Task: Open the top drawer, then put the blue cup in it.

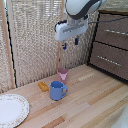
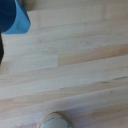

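1. Blue cup (image 1: 57, 90) sits on the wooden table (image 1: 95, 100), with its loop handle pointing toward the exterior view's right.
2. High above the table hangs the gripper (image 1: 70, 44). Its two blue-tipped fingers (image 1: 64, 46) point down with a gap between them, and nothing is held.
3. The gripper is well above the cups and touches neither one.
4. A small pink cup (image 1: 63, 75) stands just behind the blue cup, almost under the gripper.
5. A little orange thing (image 1: 44, 86) lies on the table just to the exterior view's left of the blue cup.
6. A white plate (image 1: 11, 110) with a dotted rim rests near the front corner on the exterior view's left.
7. The top drawer (image 1: 113, 32) is on the dark brown dresser at the exterior view's right. Its front sits flat and closed, and it has a thin silver handle (image 1: 116, 32).
8. Another drawer (image 1: 109, 60) just like it sits right below.
9. A straw-colored blind (image 1: 35, 40) covers the wall behind the table.
10. In the wrist view, light wood boards fill the picture, a blurry blue shape (image 2: 15, 19) shows at one corner, and a pale round rim (image 2: 55, 120) peeks in at the edge. I cannot tell what that rim is.
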You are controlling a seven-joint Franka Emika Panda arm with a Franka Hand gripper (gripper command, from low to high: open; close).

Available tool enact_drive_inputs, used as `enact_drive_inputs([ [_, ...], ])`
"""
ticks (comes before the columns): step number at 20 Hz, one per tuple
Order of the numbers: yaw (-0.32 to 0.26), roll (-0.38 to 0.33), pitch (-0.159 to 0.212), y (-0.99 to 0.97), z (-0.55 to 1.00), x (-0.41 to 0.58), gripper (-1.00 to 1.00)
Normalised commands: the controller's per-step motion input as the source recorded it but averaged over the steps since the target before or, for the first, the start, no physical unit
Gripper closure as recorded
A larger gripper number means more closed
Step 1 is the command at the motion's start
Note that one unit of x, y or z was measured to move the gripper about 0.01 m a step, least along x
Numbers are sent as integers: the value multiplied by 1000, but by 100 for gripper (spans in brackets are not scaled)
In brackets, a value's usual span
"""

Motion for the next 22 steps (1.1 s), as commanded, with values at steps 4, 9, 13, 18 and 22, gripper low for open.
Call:
enact_drive_inputs([
  [4, 175, -344, -55, -191, 11, -192, -100],
  [9, 147, -373, -42, -215, 0, -134, -100],
  [13, 104, -375, -36, -223, -28, -17, -100],
  [18, 75, -375, -41, -200, -12, 17, -100],
  [22, 73, -375, -49, -198, -18, 41, -100],
])
